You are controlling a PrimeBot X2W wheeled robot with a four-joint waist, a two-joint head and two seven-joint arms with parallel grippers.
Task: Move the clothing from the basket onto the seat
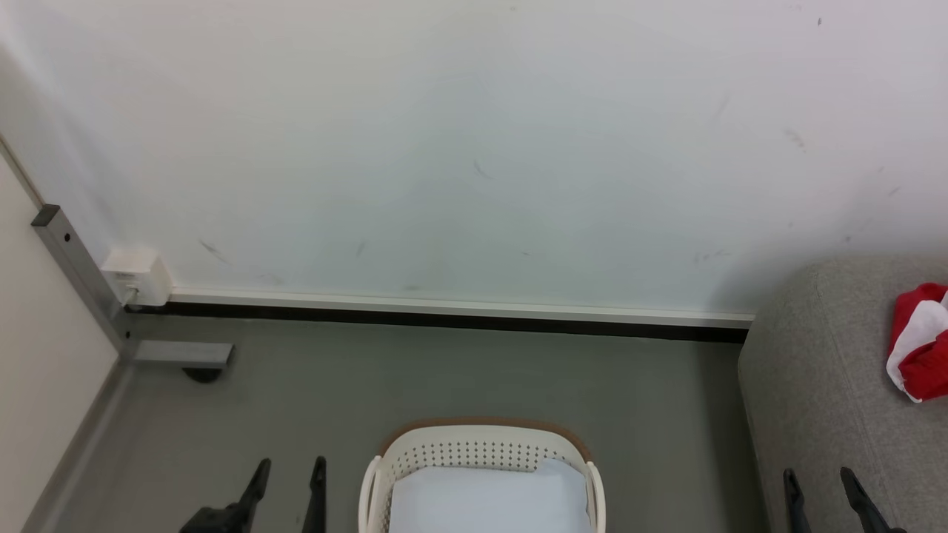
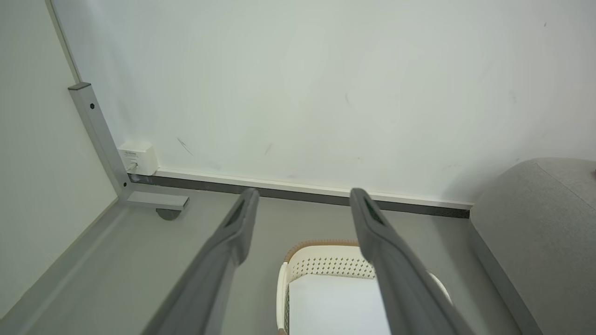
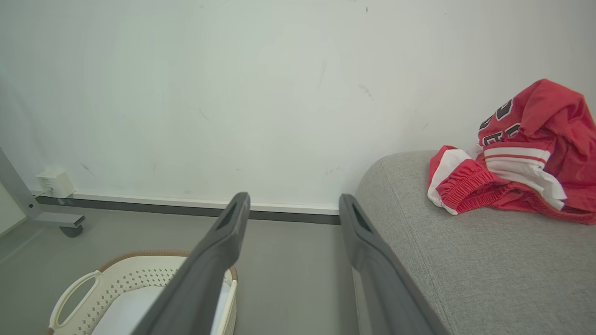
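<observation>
Our left gripper (image 1: 291,465) and right gripper (image 1: 818,474) both hang spread and empty. That fits a job we judge finished. The numbered red jersey (image 3: 549,111) and a white-striped red garment (image 3: 461,186) lie heaped on the grey seat (image 1: 815,385), ahead and right of the right gripper. Between our grippers sits the laundry basket (image 1: 481,431), showing its pale lining sheet (image 1: 489,500) and no red. The seat's rounded edge runs just beside the right gripper, and bare floor (image 1: 444,370) lies open ahead of the left.
</observation>
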